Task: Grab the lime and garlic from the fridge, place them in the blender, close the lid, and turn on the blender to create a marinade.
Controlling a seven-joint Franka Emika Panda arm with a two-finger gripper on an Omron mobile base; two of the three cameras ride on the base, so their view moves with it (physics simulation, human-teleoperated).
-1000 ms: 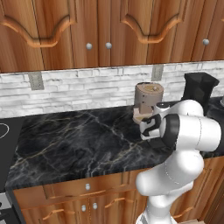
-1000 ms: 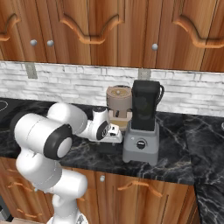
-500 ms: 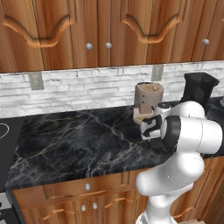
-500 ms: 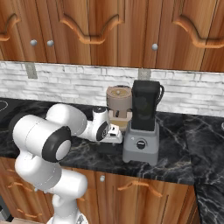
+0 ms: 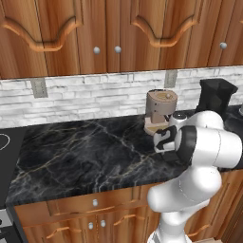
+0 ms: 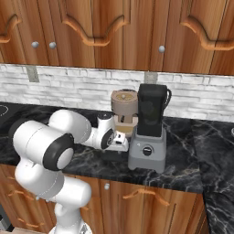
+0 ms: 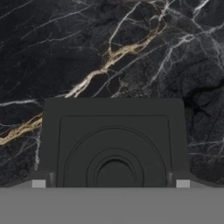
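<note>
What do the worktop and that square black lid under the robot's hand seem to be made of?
The worktop looks like polished black marble: white and gold veins run through it. The lid looks like matte black plastic, moulded, with raised concentric rings and no shine. Both are rendered, so this is only how they look.

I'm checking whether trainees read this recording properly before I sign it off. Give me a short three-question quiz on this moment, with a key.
1. True or false: the lid sits on top of the blender.
2. In the right base view, what stands just left of the blender? A) a toaster B) the coffee machine C) a kettle
3. In a word, how do the jaws stand over the lid?

Key:
1. False. The hand view shows the lid lying flat on the marble counter.
2. B.
3. Open, with nothing held.
</note>
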